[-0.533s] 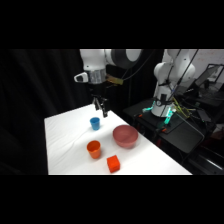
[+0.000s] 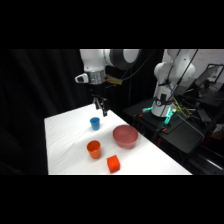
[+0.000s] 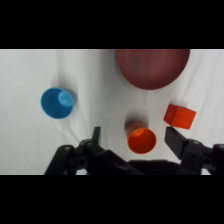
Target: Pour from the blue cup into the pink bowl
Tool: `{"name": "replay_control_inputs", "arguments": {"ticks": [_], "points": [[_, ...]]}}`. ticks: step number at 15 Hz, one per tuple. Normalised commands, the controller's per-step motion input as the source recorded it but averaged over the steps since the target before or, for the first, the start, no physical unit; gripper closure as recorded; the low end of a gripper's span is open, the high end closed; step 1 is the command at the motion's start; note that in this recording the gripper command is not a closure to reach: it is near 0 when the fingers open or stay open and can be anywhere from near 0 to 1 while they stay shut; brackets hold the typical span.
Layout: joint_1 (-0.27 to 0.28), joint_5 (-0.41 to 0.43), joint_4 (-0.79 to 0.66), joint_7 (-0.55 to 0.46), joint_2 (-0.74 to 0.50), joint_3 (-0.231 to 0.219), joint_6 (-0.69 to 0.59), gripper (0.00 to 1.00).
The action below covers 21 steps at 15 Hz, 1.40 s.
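The blue cup (image 2: 95,123) stands upright on the white table (image 2: 65,145), at its far side. In the wrist view the blue cup (image 3: 57,102) is at the left, well clear of the fingers. The pink bowl (image 2: 125,136) sits to the cup's right and nearer; the wrist view shows the pink bowl (image 3: 152,67) at the top. My gripper (image 2: 101,107) hangs in the air just above and slightly right of the blue cup, touching nothing. The gripper (image 3: 135,140) is open and holds nothing.
An orange cup (image 2: 93,149) stands nearer than the blue one, and an orange-red cube (image 2: 113,163) lies near the front edge. From the wrist, the orange cup (image 3: 141,139) shows far below between the fingers, with the cube (image 3: 179,116) at the right. Dark equipment (image 2: 165,112) stands off the table's right.
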Motion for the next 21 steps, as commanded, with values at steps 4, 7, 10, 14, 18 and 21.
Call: {"name": "replay_control_inputs", "arguments": {"ticks": [4, 7, 10, 14, 18, 21], "points": [[-0.133, 0.098, -0.28, -0.27, -0.19, -0.053, 0.31, 0.00], [-0.104, 0.207, -0.30, -0.25, -0.11, -0.042, 0.52, 0.00], [-0.078, 0.241, -0.24, -0.24, 0.00, -0.019, 0.46, 0.00], [-0.078, 0.316, -0.12, -0.29, 0.07, 0.016, 0.35, 0.00], [-0.088, 0.238, 0.02, -0.23, 0.20, 0.057, 0.29, 0.00], [-0.115, 0.204, 0.19, -0.19, 0.32, 0.111, 0.20, 0.00]]}}
